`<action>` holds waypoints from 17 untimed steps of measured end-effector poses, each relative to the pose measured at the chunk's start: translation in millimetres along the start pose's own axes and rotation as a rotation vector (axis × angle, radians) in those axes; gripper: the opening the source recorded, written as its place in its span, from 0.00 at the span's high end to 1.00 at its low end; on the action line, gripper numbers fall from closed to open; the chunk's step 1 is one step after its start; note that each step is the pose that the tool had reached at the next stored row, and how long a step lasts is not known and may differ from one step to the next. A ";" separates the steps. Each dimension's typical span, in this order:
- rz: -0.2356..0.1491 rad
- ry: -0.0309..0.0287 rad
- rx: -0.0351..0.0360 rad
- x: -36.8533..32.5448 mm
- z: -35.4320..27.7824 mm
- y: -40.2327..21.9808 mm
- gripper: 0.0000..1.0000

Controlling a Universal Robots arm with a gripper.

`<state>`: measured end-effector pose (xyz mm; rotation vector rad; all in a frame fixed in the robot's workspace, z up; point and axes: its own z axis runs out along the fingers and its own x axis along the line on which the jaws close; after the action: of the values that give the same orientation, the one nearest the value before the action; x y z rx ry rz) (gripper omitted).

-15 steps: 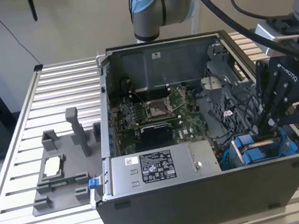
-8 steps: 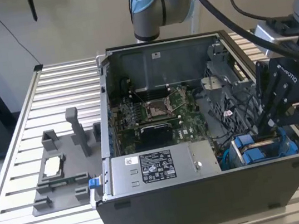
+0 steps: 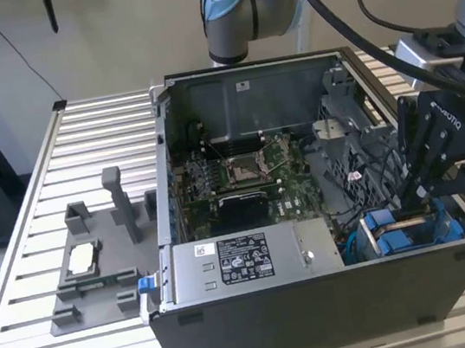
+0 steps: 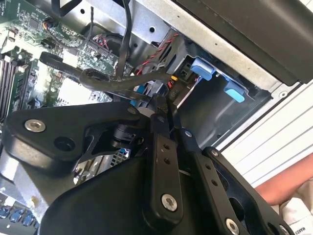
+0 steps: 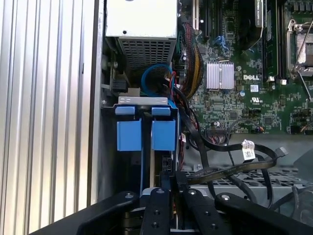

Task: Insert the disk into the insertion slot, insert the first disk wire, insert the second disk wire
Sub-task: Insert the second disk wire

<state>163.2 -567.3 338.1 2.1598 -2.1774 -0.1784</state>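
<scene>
— So where does the black claw (image 3: pixel 418 195) sit right now?

— Down inside the open dark-grey computer case (image 3: pixel 339 298), at the corner nearest the exterior view's right, directly over the boxy grey sheet-metal insertion slot (image 5: pixel 145 101) with its blue plastic tabs.

— And the disk?

— The silver-grey hard drive in its bright blue carrier (image 5: pixel 146 134) already stands in that slot; in the first wrist view its two blue carrier handles show side by side under the metal lip. That would be why the claw reaches so deep: the work has moved on to the wires.

— Is it gripping anything?

— Its fingers (image 4: pixel 164 110) are drawn close together, pinching what looks like a thin black cable (image 4: pixel 105 81) at the tips. I judge it to be one of the disk wires, though the connector end is hidden behind the fingers.

— Why is the arm tilted like that?

— Probably to slip past the bundle of black cables (image 5: pixel 230 156) draped beside the bay. The long grey power-supply box (image 3: pixel 245 259) lies along the front wall, and a grey plastic fixture (image 3: pixel 98 273) rests on the slatted metal bench (image 3: pixel 18 259).
</scene>
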 end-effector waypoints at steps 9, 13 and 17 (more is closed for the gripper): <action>0.000 -0.0005 0.0000 0.1 0.5 -0.1 0.84; 0.000 -0.0016 0.0000 0.4 1.0 -0.2 0.82; 0.000 -0.0003 0.0000 1.5 0.8 -0.1 0.76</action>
<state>163.2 -568.7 337.2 2.1599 -2.1775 -0.1787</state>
